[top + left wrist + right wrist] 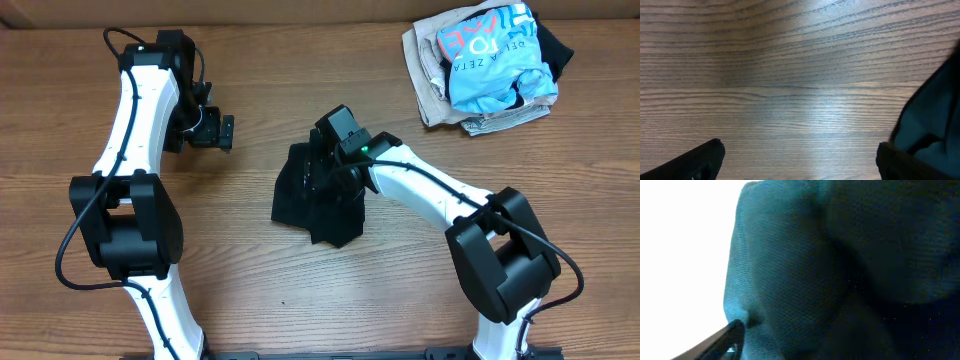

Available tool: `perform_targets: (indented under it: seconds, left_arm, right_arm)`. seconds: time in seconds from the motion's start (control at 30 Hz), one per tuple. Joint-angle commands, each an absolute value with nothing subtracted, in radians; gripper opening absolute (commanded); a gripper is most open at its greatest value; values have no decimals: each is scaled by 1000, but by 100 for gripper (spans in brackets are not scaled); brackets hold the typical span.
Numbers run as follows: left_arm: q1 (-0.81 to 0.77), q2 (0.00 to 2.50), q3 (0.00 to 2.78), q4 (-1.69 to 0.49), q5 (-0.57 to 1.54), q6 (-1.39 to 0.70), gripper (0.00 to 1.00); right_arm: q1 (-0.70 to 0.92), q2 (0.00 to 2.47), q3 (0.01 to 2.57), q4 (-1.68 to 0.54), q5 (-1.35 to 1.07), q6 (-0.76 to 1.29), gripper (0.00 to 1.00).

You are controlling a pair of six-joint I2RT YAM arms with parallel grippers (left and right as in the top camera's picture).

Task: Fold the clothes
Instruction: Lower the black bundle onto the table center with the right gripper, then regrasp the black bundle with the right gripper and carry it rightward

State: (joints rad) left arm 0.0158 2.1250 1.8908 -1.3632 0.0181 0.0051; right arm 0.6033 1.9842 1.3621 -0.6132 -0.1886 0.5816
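Note:
The clothes, a black shirt (312,200), lie bunched in a crumpled heap at the middle of the wooden table (250,270). My right gripper (326,168) is pressed down into the top of the heap. In the right wrist view dark fabric (840,255) fills all but the bright left side of the frame. One finger (725,341) shows far out at the lower left, the other is hidden by cloth, and the jaws stand wide. My left gripper (228,132) hovers to the left of the shirt, open and empty (800,161). The shirt's edge (935,115) shows at the right in its view.
A pile of other garments (490,65), light blue with red lettering over beige and black cloth, sits at the back right corner. Both arm bases stand at the near edge of the table.

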Motion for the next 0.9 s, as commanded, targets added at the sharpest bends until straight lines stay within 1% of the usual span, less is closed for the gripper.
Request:
perform_targets:
  seconds: [0.0, 0.13, 0.2, 0.27, 0.3, 0.47, 0.6, 0.77, 0.83, 0.87]
  left_arm:
    - [19, 2119, 1886, -1360, 26, 0, 100]
    - [19, 2119, 1886, -1359, 26, 1, 100]
    - [19, 2119, 1886, -1354, 26, 15, 100]
    - [19, 2119, 1886, -1351, 25, 37, 100]
    - [19, 2119, 1886, -1350, 26, 46, 100]
    - [19, 2119, 1886, -1349, 26, 46, 100]
    - [19, 2119, 1886, -1350, 26, 46, 100]
    - [19, 2119, 1886, -1350, 26, 46, 100]
    - [19, 2119, 1886, -1350, 26, 46, 100]
    - [19, 2119, 1886, -1350, 26, 46, 100]
  right_arm:
    - [569, 2025, 1393, -702, -189, 556, 79]
    - [550, 1965, 1498, -854, -178, 529, 86]
    - [546, 1938, 1551, -954, -147, 580, 91]
    - [545, 1921, 1571, -1022, -127, 624, 99]
    - [543, 1915, 1571, -1048, -128, 634, 100]
    - [536, 1931, 1565, -1176, -125, 631, 100]
    - [547, 1932, 1520, -1215, -124, 588, 100]
    - [557, 1932, 1404, -1180, -103, 519, 100]
    - [557, 1932, 1341, -1129, -46, 519, 100]
    - [556, 1932, 1300, -1097, 30, 519, 100]
